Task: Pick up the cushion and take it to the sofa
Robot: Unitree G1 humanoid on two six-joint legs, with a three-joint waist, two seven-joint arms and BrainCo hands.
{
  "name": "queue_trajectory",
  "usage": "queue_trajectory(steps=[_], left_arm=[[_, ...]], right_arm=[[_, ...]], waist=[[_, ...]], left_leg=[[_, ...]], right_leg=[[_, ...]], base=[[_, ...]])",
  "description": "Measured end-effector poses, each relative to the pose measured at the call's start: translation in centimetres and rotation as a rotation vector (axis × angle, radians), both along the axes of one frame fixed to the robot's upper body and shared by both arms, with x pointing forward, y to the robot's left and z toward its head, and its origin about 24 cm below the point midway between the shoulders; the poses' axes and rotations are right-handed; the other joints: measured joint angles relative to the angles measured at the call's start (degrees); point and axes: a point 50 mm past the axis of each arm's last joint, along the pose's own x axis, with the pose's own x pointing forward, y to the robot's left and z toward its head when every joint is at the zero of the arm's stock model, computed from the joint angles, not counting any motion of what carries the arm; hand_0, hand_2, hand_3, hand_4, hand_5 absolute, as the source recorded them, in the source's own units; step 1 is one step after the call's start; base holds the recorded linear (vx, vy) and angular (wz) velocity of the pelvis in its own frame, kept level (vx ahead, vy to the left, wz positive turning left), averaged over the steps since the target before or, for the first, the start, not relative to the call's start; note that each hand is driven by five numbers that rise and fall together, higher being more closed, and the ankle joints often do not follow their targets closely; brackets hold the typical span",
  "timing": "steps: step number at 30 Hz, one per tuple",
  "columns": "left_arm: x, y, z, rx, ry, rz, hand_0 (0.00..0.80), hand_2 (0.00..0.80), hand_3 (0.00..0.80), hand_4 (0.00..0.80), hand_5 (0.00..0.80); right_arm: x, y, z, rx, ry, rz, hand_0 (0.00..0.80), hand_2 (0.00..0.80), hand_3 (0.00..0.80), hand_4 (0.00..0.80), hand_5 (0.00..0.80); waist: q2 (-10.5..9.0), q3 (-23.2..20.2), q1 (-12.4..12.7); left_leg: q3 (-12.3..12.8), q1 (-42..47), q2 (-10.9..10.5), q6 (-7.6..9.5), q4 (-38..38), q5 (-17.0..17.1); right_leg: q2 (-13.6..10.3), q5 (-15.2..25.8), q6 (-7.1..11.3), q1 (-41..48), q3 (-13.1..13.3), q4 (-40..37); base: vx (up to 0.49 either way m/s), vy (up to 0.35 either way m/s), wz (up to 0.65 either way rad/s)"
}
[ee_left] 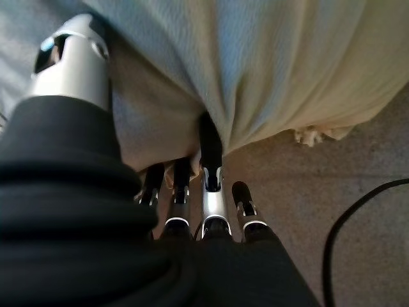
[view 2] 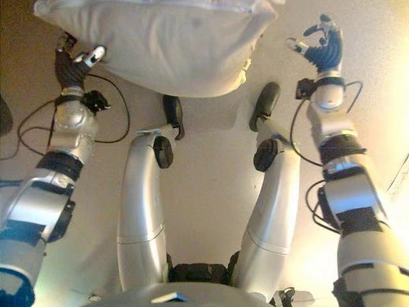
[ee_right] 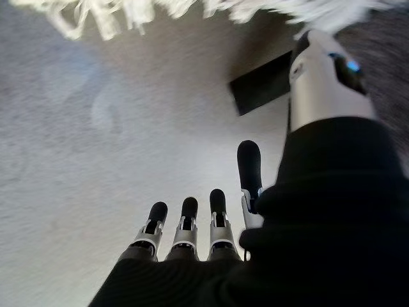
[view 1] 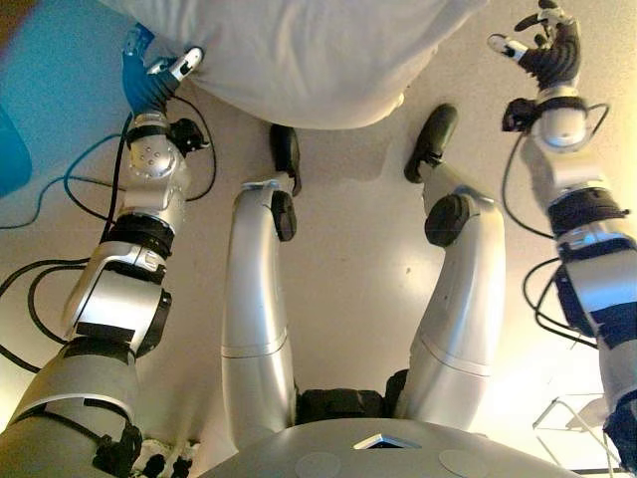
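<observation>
Left eye view has the cushion (view 1: 299, 50) on the floor (view 1: 348, 259), big, soft and probably light, so grab its edges from both sides. Left robot hand (view 1: 154, 75) has fingers tucked under its edge, thumb on top. Right robot hand (view 1: 542, 45) hangs apart, open. No containers.

You'll see the left arm (view 1: 124, 289) and right arm (view 1: 597, 279) as rounded silver-grey shells, broken by black bands at the joints. Small dark screws dot the round housing (view 1: 151, 164) near the left wrist. The left hand (view 1: 149, 88) and right hand (view 1: 553, 52) each wear a dark ribbed cover (ee_right: 307, 211), with slim silver fingers (ee_right: 186, 225) ending in rounded black tips and a thicker silver thumb (ee_left: 73, 64).
</observation>
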Motion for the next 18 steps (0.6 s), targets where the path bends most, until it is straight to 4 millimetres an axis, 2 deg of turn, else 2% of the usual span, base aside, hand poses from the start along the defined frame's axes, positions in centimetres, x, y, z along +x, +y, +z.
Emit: queue_trajectory(steps=[3, 10, 13, 18], left_arm=[[-0.3, 0.6, -0.5, 0.013, 0.032, 0.006, 0.000, 0.000, 0.000, 0.000, 0.000], [-0.6, 0.3, -1.0, 0.013, 0.044, -0.013, 0.000, 0.000, 0.000, 0.000, 0.000], [-0.6, 0.0, -0.7, 0.015, 0.030, -0.025, 0.000, 0.000, 0.000, 0.000, 0.000], [-0.7, 0.4, -0.4, 0.024, 0.031, -0.017, 0.000, 0.000, 0.000, 0.000, 0.000]], right_arm=[[-0.8, -0.9, 0.6, -0.029, -0.002, 0.056, 0.000, 0.000, 0.000, 0.000, 0.000], [-0.7, 1.3, 0.9, -0.111, -0.027, 0.080, 0.000, 0.000, 0.000, 0.000, 0.000], [-0.8, 1.3, 0.6, -0.116, -0.023, 0.038, 0.000, 0.000, 0.000, 0.000, 0.000], [-0.8, 1.3, 0.8, -0.126, -0.028, 0.022, 0.000, 0.000, 0.000, 0.000, 0.000]], waist=[[0.00, 0.0, -0.1], [0.01, 0.0, -0.1], [0.01, 0.0, 0.0], [0.01, 0.0, 0.0]], left_leg=[[-0.1, 0.2, 0.1, -0.09, 1.8, -0.6], [-0.1, 0.2, 0.2, 0.50, 1.3, -0.5], [0.3, 0.1, 0.1, 0.80, 0.2, -0.3], [0.9, 0.2, 0.1, 0.37, 0.3, -0.5]], right_leg=[[-0.3, -1.1, -0.30, 0.0, 0.0, 2.3], [-0.3, -0.7, -0.08, 0.0, 0.2, 1.7], [-0.3, -0.3, 0.22, -0.1, 0.2, 0.4], [-0.5, -0.7, 0.58, -0.2, 0.3, 1.1]], base=[[0.026, -0.016, 0.06], [0.000, 0.000, 0.00], [0.000, 0.000, 0.00], [0.003, -0.007, 0.02]])
